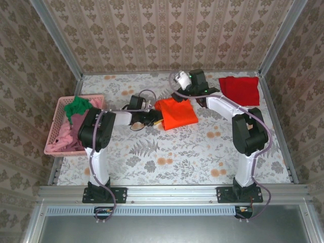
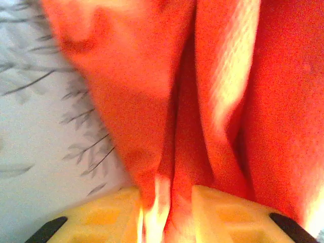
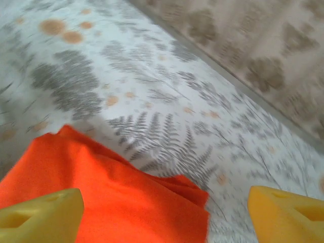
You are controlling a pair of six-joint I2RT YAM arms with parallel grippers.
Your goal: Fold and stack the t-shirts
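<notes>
Two claws at edges of orange t-shirt (image 1: 176, 114), right claw (image 3: 164, 215) wide apart, left claw (image 2: 167, 215) astride fold, grip unclear

1. Back wall (image 1: 167, 35): beige wallpaper printed with brown damask medallions in vertical stripes; seen blurred in the right wrist view (image 3: 243, 45).
2. Left side wall (image 1: 25, 76) and right side wall (image 1: 304, 91): same wallpaper, slanting outward toward the camera.
3. Two silver aluminium frame posts, left (image 1: 55, 38) and right (image 1: 283, 35), one at each rear corner where the walls meet.
4. Table cover (image 1: 167, 157): white cloth printed with grey fern leaves and small orange blossoms, lying flat; also (image 3: 126, 76) and (image 2: 35, 101).
5. Silver aluminium rail (image 1: 172, 192) along the near table edge.
6. Pale slotted strip (image 1: 167, 210) just below the rail.
7. Grey flat panel (image 1: 167, 230) at the bottom.
8. Light: soft and even.
</notes>
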